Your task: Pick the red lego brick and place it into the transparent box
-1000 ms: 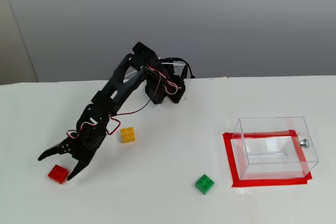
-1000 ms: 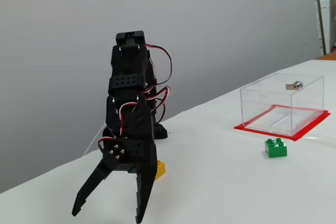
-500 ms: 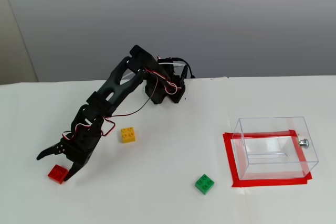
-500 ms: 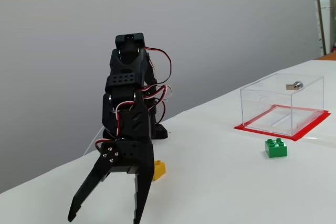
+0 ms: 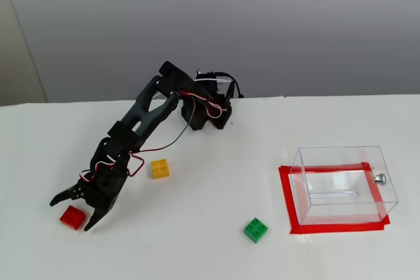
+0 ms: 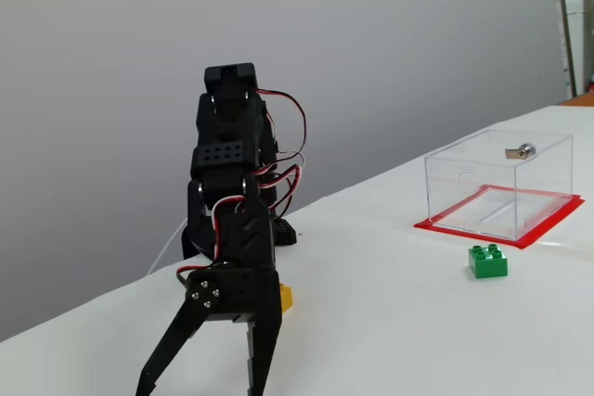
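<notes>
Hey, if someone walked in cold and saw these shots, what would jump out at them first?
Probably the black arm stretched toward the lower left of a fixed view, its open gripper straddling the red lego brick on the white table. Next, the transparent box at the right, standing inside a red tape outline with nothing visible in it. A yellow brick beside the arm and a green brick near the box add colour.
</notes>
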Controlling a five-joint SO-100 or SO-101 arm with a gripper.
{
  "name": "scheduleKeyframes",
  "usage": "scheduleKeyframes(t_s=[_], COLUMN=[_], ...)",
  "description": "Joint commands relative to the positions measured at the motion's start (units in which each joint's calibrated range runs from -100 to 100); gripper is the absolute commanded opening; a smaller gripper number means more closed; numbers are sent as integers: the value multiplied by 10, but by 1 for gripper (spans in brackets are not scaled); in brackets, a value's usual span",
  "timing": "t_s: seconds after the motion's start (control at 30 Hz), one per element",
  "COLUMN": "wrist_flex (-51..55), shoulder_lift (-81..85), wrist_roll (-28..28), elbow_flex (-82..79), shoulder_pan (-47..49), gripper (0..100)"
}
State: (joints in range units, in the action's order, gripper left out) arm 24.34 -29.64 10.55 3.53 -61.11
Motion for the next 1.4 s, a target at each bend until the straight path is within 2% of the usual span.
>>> scheduleKeyframes(t_s=[0.0,1.37], wrist_flex=[3,26], shoulder_lift=[-1,-42], wrist_roll=[-1,2], elbow_flex=[24,72], shoulder_pan=[-4,-27], gripper=[41,40])
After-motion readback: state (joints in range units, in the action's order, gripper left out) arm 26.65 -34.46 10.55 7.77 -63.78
